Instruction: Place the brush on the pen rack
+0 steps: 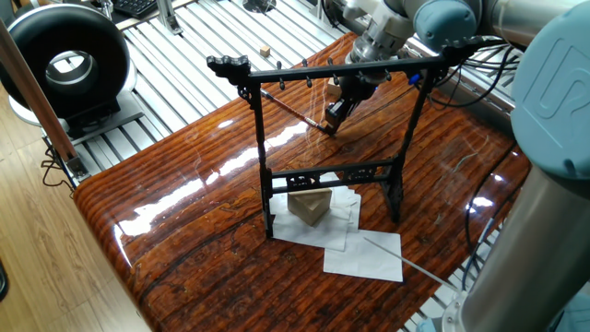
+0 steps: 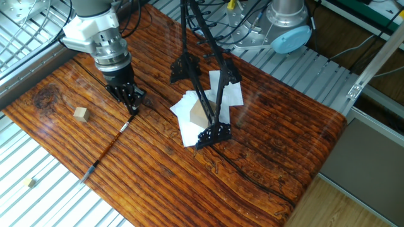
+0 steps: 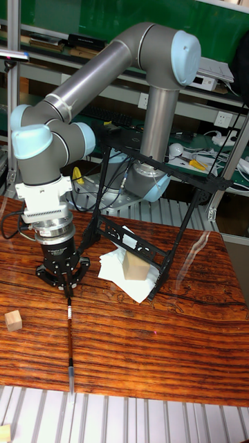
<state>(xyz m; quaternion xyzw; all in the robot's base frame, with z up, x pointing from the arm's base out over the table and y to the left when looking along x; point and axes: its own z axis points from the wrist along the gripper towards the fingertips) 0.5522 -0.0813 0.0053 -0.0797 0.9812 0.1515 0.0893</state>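
Surface: glossy red-brown striped wooden table (image 2: pixel 265 151), resting on a bed of silver aluminium rails.
Rack: tall black pen rack (image 1: pixel 327 138) with two uprights, a pegged top crossbar, an ornate lower rail and feet, standing upright near the table's middle on white paper sheets (image 1: pixel 364 251).
Under the rack: tan cardboard-coloured block (image 1: pixel 309 207) on the paper, between the uprights.
Brush: thin dark-shafted writing brush (image 3: pixel 70 342) with a pale band near its upper end and a grey far end, lying flat on the table, well apart from the rack; its far end reaches the table edge.
Gripper: black two-finger gripper (image 3: pixel 67 289) pointing down at a tilt, fingertips drawn close together around the brush's upper end, right at the table surface. Whether the fingers actually pinch the shaft is too small to tell.
Arm: grey UR5 arm with pale blue joint caps (image 3: pixel 104 76), arching over from behind the rack.
Loose items: small pale wooden cube (image 2: pixel 79 113) on the table beside the gripper; a thin whitish rod (image 1: pixel 406 263) lying across the paper near the table edge.
Background: black round fan-like device (image 1: pixel 64 65) beside the table.
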